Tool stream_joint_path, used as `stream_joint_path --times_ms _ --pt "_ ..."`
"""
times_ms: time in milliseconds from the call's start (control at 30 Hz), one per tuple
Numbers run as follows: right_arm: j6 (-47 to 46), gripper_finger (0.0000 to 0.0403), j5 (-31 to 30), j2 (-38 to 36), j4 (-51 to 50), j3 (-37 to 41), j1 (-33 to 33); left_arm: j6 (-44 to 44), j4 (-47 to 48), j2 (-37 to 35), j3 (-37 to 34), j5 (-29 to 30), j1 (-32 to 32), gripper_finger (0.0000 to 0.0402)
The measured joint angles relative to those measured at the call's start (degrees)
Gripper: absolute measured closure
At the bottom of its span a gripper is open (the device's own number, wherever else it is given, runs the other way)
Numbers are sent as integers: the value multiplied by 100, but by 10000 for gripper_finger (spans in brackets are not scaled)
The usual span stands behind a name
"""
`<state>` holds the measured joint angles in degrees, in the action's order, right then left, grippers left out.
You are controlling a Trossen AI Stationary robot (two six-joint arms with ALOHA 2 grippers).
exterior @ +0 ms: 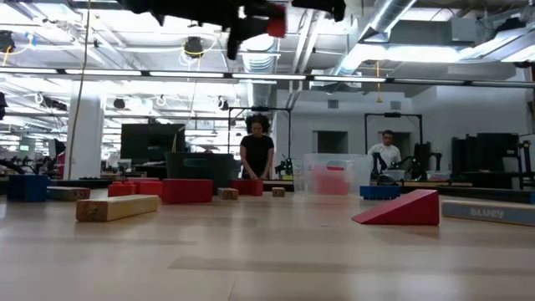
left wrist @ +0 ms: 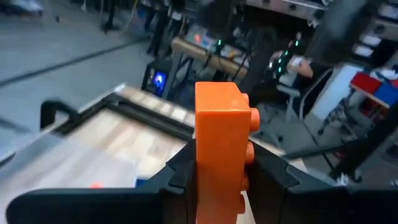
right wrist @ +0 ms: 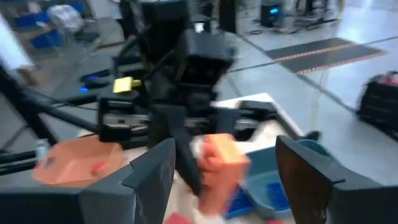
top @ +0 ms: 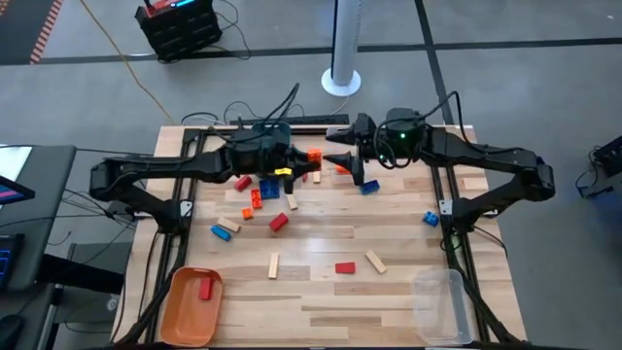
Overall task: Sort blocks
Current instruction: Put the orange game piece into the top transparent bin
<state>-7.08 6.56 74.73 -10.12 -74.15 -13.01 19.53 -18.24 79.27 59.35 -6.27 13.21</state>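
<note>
High view: sorting looks barely begun. The orange bin (top: 191,306) at the table's (top: 389,301) near left corner holds one red block (top: 205,287); the clear bin (top: 439,306) at the near right corner looks empty, though its clear walls make this uncertain. Most blocks lie loose on the table between the bins and the arms: plain wood sticks (top: 374,261), red bricks (top: 345,267), blue pieces (top: 430,219) and small orange ones (top: 247,212). The left gripper (top: 303,163) and right gripper (top: 335,157) meet nose to nose over the table's far side, well apart from the orange bin, with an orange block (top: 315,156) between them. Low view: the orange block (exterior: 272,18) hangs high above the table in dark fingers; loose blocks, including a red wedge (exterior: 401,209), sit on the table. A bin (exterior: 336,177) beyond them shows something red inside; contents otherwise unclear. Left wrist view: the left gripper (left wrist: 222,171) has its fingers clamped on the orange block (left wrist: 221,155), held upright. Right wrist view: the right gripper (right wrist: 239,171) has its fingers spread wide, the orange block (right wrist: 222,165) sitting between them untouched. Beyond it, the orange bin (right wrist: 78,160) shows a red piece, and a teal bin (right wrist: 280,180) shows blue blocks (right wrist: 273,190). Judgement: a hand-over is in progress; nearly all sorting remains.
</note>
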Motion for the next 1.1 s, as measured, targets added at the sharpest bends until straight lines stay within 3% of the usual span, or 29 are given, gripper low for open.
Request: stream_joint_path --times_ms 367,600,733,967,1100 --pt "-339 133 418 138 138 -2 -14 -337 93 855 1188 -582 -29 309" --pt "-366 141 414 132 157 -2 39 -489 177 1022 1463 -849 -48 308" --pt "-338 184 416 132 175 -2 39 -536 201 991 1464 -851 -50 308" --pt "-270 312 512 132 56 -4 9 -511 239 991 1464 -872 -48 297" --pt "-263 324 533 130 -19 -4 -20 -334 442 955 1464 -822 14 246"
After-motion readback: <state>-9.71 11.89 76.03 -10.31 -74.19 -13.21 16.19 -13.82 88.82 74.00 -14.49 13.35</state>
